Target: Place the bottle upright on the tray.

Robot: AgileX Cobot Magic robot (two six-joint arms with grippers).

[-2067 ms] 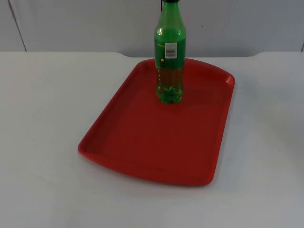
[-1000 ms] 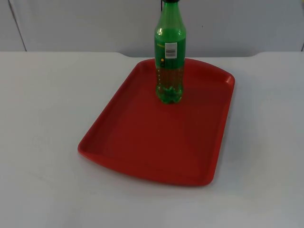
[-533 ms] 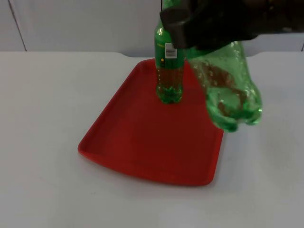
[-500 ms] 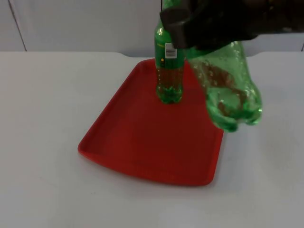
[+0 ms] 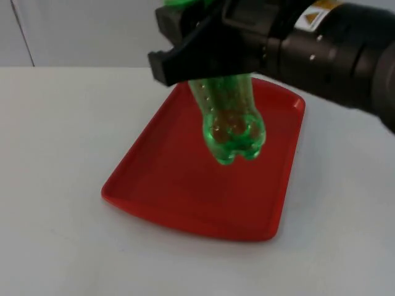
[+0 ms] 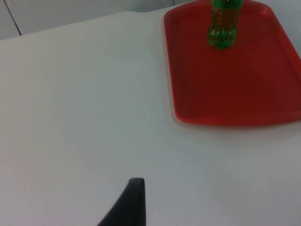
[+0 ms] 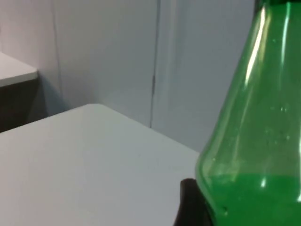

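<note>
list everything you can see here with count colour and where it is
bottle: 1, green clear plastic, held in the air above the tray by the right gripper, base hanging downward
standing bottle: 1, green, upright on the far part of the tray, seen from the left wrist
tray: 1, red, lying on the middle of the table
table: 1, white, under everything
partition wall: 1, grey, behind the table's far edge
right gripper: 1, black, above the tray, jaws shut on the bottle
left gripper: 1, black, waiting above bare table away from the tray
</note>
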